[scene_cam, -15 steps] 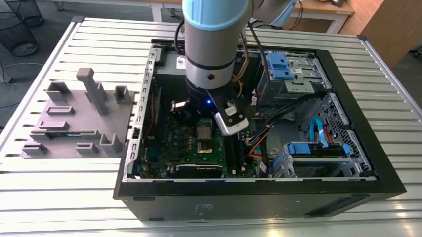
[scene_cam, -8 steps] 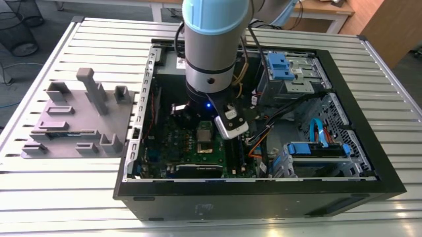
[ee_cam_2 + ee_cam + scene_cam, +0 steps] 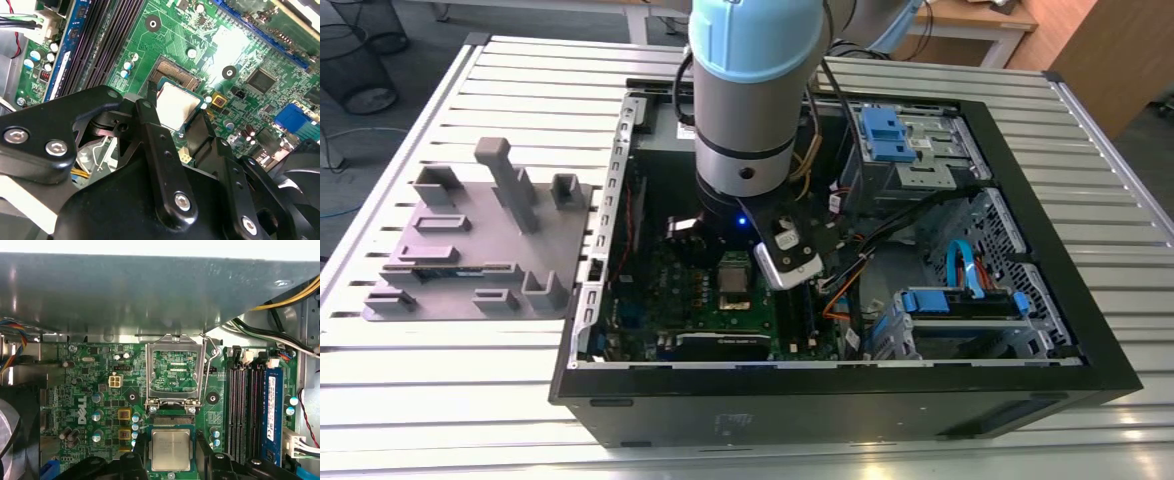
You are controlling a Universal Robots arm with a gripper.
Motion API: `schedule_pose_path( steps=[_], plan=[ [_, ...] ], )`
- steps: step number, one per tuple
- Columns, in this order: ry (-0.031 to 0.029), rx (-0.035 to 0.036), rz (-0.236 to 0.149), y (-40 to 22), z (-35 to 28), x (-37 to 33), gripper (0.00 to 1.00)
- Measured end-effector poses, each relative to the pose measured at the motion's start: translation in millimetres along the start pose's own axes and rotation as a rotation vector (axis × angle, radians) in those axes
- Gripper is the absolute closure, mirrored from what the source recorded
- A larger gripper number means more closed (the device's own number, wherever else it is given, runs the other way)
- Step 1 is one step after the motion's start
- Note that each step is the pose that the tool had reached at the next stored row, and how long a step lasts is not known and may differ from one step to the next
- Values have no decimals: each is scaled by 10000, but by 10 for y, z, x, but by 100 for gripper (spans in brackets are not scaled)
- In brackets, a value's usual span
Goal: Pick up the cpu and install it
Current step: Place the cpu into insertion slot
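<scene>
Silver-topped, the cpu (image 3: 170,449) is hanging clamped in the gripper (image 3: 175,111) over the socket (image 3: 172,75), where keeping it level and square seems vital.

You are looking at a pale metal surface (image 3: 454,400) built of long ribbed slats. An open black case (image 3: 854,405) lies on its side on it, filling the middle and the exterior view's right. Just beside the case, at the exterior view's left, a grey plate (image 3: 480,240) carrying upright blocks lies flat on the slats.
</scene>
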State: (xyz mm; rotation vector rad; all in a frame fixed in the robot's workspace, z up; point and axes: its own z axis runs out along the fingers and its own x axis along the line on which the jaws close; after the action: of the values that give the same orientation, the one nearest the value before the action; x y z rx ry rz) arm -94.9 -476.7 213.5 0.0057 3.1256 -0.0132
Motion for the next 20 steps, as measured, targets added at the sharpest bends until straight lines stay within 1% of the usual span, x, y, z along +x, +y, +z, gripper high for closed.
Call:
schedule_pose_path(
  steps=[6,10,15,20],
  plan=[
    [-2,-3,-2,0,16,-1,53],
    [0,17,-2,0,23,0,53],
    [-1,16,-2,0,27,0,53],
    [0,17,-1,-1,54,1,53]
  ],
)
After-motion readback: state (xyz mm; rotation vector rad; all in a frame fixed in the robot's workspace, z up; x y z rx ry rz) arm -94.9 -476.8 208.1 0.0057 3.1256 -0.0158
